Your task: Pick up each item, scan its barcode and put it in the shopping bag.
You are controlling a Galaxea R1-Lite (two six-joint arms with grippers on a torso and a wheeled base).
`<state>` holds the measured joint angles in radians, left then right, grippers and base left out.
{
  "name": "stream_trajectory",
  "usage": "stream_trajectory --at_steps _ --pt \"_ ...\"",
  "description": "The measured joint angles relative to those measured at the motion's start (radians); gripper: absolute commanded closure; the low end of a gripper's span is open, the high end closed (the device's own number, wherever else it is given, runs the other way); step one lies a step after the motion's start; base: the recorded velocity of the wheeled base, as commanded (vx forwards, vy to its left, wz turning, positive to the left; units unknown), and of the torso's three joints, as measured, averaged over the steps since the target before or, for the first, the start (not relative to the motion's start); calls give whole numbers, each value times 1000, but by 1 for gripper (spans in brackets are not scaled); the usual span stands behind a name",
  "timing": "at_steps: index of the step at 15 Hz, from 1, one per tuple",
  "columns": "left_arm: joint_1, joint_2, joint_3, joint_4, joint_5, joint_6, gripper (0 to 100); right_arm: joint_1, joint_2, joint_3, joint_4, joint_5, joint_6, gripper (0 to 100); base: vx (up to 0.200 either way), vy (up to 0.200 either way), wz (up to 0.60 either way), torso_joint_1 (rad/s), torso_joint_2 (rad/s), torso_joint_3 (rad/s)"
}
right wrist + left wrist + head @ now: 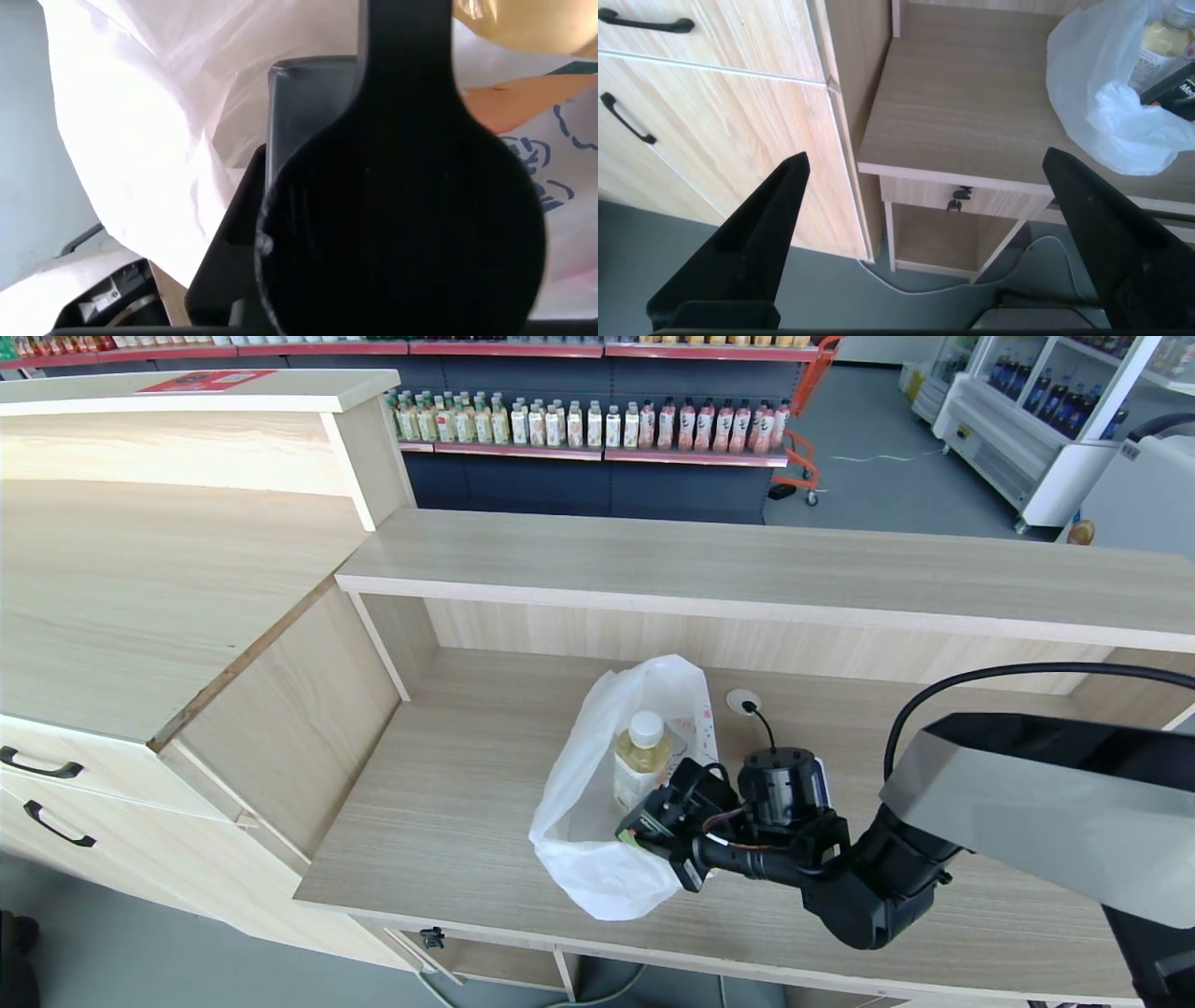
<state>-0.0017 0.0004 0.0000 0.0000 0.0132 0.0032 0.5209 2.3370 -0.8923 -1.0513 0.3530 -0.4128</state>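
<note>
- Right gripper sits at the mouth of the white bag, beside the bottle; can't tell its grip.
- Left gripper spread wide, holding nothing.

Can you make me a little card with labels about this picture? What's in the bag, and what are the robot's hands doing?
Place: wooden shop counter
Bag: white shopping bag, open, lying on the counter
In the bag: bottle with a white cap and yellowish drink, standing up
Right gripper: at the bag's mouth, next to the bottle
Left gripper: open, holding nothing, away from the bag, facing the counter's front corner
Behind: shelf of drink bottles
</note>
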Motion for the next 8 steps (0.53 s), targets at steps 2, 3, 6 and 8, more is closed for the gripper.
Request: stream_trajectory --at_steps 2,3,6,8 --pt "0 0 0 0 0 0 0 0 13 0 -4 0 0 0 0 0 0 0 0 0" --pt "0 0 0 0 0 0 0 0 14 -3 -4 1 7 0 0 0 0 0 0 0" --pt "0 0 0 0 0 0 0 -4 -6 -5 3 1 121 0 0 0 0 0 0 0" --pt "0 0 0 0 0 0 0 -5 -45 0 8 1 305 0 0 0 0 0 0 0"
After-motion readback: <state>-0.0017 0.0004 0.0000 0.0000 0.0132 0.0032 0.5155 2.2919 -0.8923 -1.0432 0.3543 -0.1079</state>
